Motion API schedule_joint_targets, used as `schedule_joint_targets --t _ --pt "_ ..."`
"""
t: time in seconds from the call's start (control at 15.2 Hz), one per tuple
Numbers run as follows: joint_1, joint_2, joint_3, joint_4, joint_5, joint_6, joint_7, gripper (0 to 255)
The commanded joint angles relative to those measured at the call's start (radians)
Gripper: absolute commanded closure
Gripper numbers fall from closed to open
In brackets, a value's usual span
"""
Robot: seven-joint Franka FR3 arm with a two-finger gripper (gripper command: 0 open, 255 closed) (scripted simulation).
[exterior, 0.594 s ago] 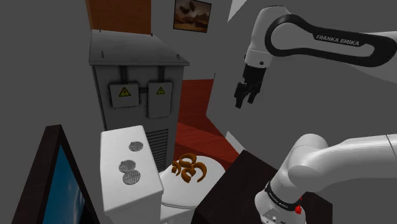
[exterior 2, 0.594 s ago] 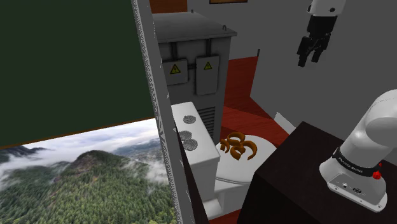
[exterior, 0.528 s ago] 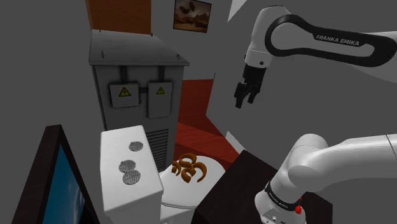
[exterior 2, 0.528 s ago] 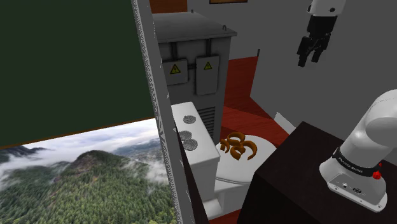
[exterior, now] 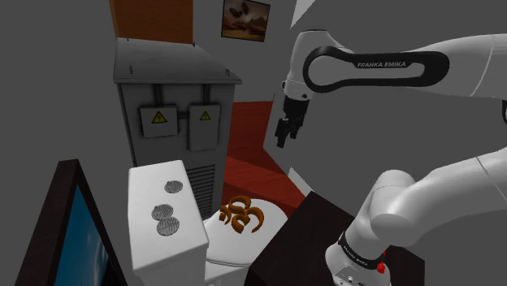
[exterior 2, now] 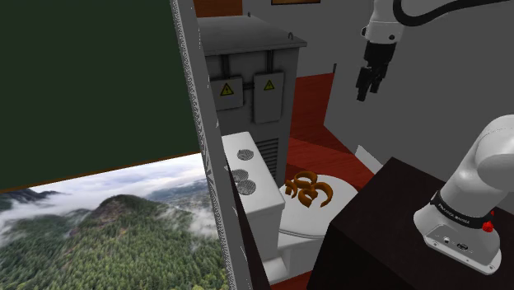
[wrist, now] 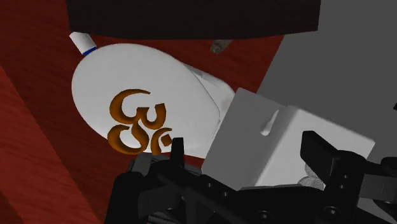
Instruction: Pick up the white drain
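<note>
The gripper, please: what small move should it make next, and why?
Probably move down and toward the shoulder view's left: the open gripper hangs high in the air, while the round drains lie on the white tank lid far below it.

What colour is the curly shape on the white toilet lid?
The curly shape is orange-brown, seen best in the wrist view.

On the toilet tank (exterior: 142, 195) lie drains (exterior: 171, 187) in a row, electrical cabinet (exterior: 175, 106) behind it, toilet lid (exterior: 236, 248) before it carrying an ornament (exterior: 242, 214) — tool (exterior: 282, 140) high above
</note>
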Motion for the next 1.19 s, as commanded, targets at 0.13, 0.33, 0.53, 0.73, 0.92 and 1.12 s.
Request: schedule_joint_targets --t 0.13,0.33,0.53,0.73,0.92,1.12 --pt "0.039 0.131 0.004 0.014 -0.001 0.13 -0.072 0" --pt "0.067 0.231 0.012 0.034 0.001 0.217 -0.121 0" --pt "0.093 0.333 0.023 0.064 0.003 0.298 -0.169 0" --pt "0.116 0.435 0.038 0.102 0.003 0.37 -0.214 0" --pt "0.138 0.537 0.054 0.147 0.0 0.435 -0.256 0" --pt "0.158 0.637 0.073 0.199 -0.008 0.492 -0.294 0"
